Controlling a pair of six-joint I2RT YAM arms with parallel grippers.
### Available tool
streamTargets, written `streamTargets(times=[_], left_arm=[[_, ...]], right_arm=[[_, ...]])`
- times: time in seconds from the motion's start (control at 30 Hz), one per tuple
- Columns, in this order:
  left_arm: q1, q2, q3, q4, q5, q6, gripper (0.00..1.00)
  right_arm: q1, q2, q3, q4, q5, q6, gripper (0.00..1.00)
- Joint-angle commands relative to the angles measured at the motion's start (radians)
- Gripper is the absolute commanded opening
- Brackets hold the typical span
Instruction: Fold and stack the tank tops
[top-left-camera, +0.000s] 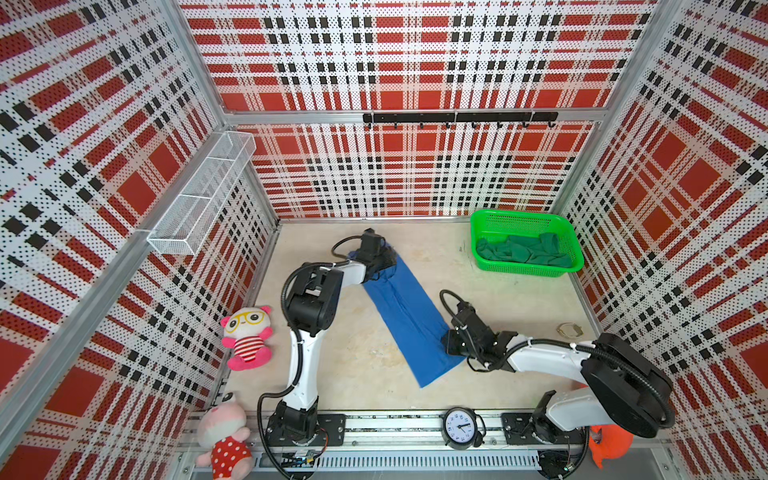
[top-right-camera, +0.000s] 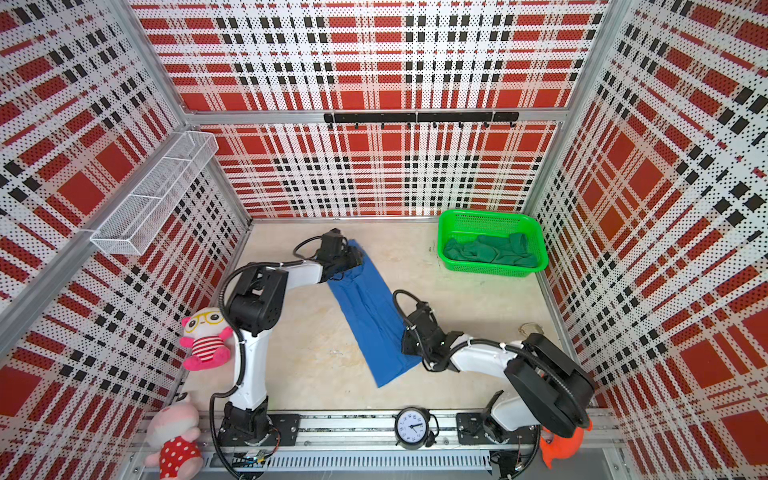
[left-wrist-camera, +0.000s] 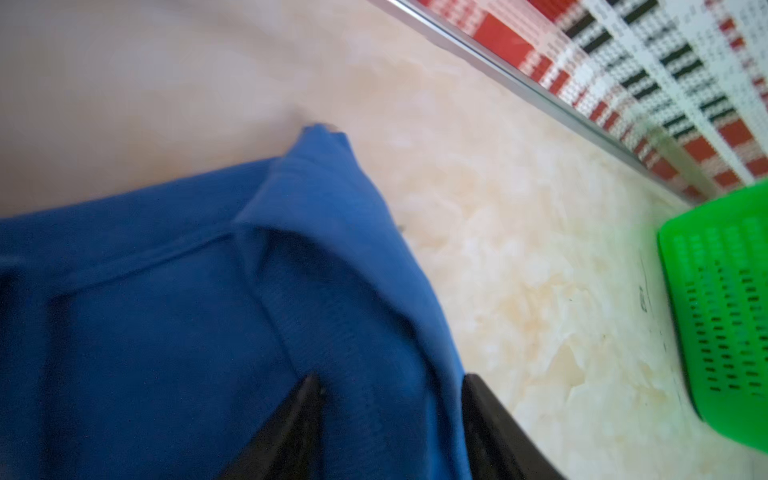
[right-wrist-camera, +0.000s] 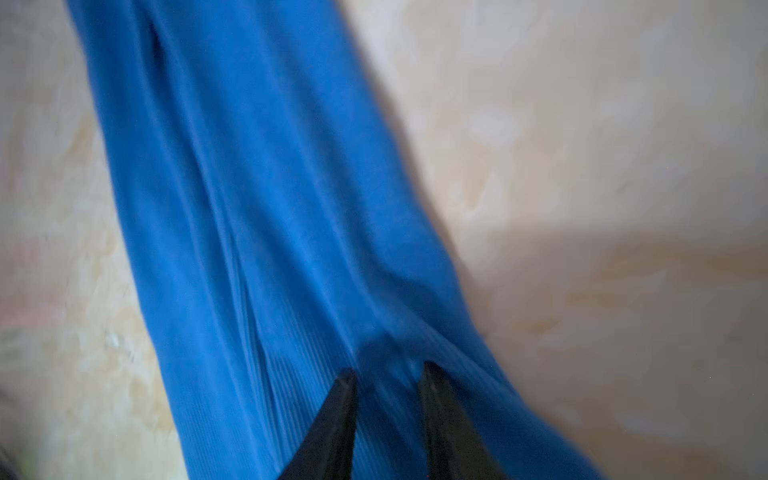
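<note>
A royal blue sleeveless cloth tank top (top-left-camera: 405, 316) is seen laid out as a long narrow band on the pale marbled table (top-left-camera: 353, 365). It runs on a slant from the upper middle of both top views down to the lower middle, right of centre (top-right-camera: 368, 316). Long lengthwise creases are shown along it, and its lower end is cut square. A dark green cloth tank top (top-left-camera: 523, 249) is found crumpled inside the bright green plastic mesh basket (top-left-camera: 519, 215) at the upper right of the table.

The right gripper (right-wrist-camera: 390, 368) is set on the band's right edge near its lower end. Its fingers (right-wrist-camera: 336, 415) are slightly parted, a bunch of blue cloth lies loose between them, and creases fan out from that spot. The left gripper (left-wrist-camera: 390, 378) is placed over the band's upper end. Its jaws are held apart with a ridge of cloth between them, and whether that cloth is pressed cannot be told.

In both top views the band's upper end is covered by the left wrist, and part of its right edge by the right gripper. Both wrist views are blurred, and the green garment's outline cannot be made out
</note>
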Motion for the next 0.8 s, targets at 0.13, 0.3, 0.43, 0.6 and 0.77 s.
streamTargets(times=[0.13, 0.3, 0.43, 0.6, 0.77], left_arm=[[-0.055, 0.014, 0.199, -0.292, 0.074, 0.254, 0.74], [-0.035, -0.211, 0.091, -0.295, 0.007, 0.282, 0.87], [-0.059, -0.433, -0.091, -0.271, -0.052, 0.23, 0.91], [-0.1, -0.758, -0.468, -0.257, -0.086, 0.031, 0.82], [-0.2, -1.08, -0.843, -0.32, -0.078, -0.221, 0.67]], right_arm=[[0.018, -0.096, 0.139, -0.212, 0.147, -0.034, 0.53], [-0.13, -0.112, 0.167, -0.235, -0.041, -0.132, 0.52], [-0.184, -0.094, 0.225, -0.397, -0.131, -0.22, 0.49], [-0.205, -0.065, 0.238, -0.544, -0.234, -0.29, 0.46], [-0.258, -0.046, 0.185, -0.508, -0.344, -0.305, 0.43]])
